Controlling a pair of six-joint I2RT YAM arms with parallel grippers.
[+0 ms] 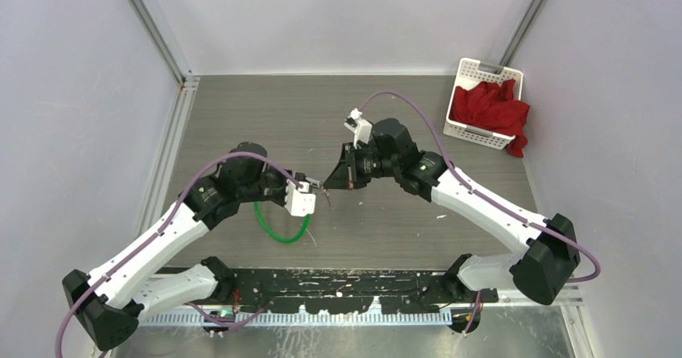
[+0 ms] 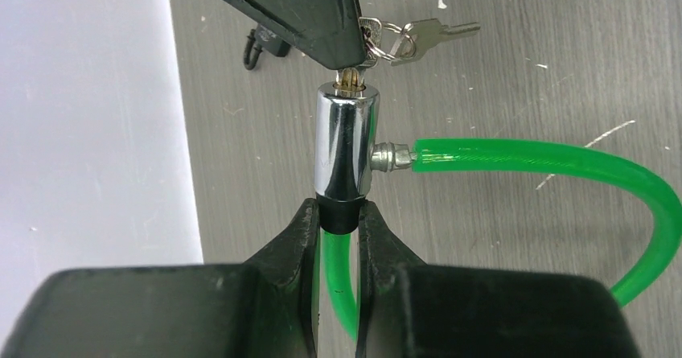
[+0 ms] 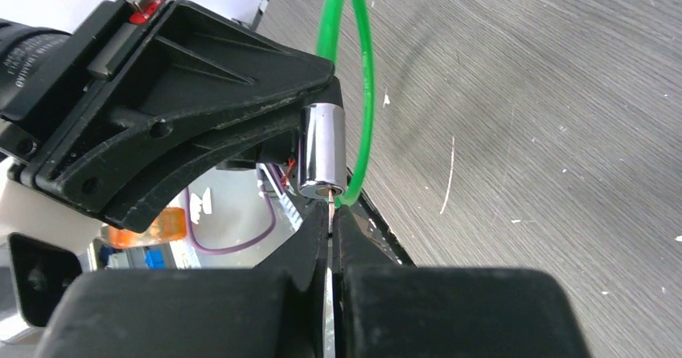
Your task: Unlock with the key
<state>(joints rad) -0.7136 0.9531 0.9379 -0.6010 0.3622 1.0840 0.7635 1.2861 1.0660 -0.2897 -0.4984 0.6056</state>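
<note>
Step in hand, as judged: seating the key and turning it. The left gripper (image 2: 338,218) is nearly closed, its two black fingers pinching the dark end cap of the polished chrome cylinder lock (image 2: 346,145), which it holds lifted above the grey wood-grain table (image 2: 523,285) at mid-table, between the two arms. That grip should stay firm and square, since any twist of the lock body would waste the turning effort. The slim metal key (image 3: 330,207) stands with its tip at the keyway mouth; how deep it sits cannot be told. It should go in straight along the cylinder axis until it bottoms, and only then be rotated about that axis, without side load on the thin blade. The right gripper (image 3: 330,231) is fully closed on the key bow and meets the lock end-on. Condition of the lock: a short, bright, mirror-finished barrel with a brass-coloured core at the keyed face. A translucent green plastic-sheathed cable (image 2: 547,158) enters its side through a small metal ferrule, loops round and runs into the capped end, so the loop appears closed and locked. A spare silver key on a split ring (image 2: 438,30) hangs free beside the right fingers
</note>
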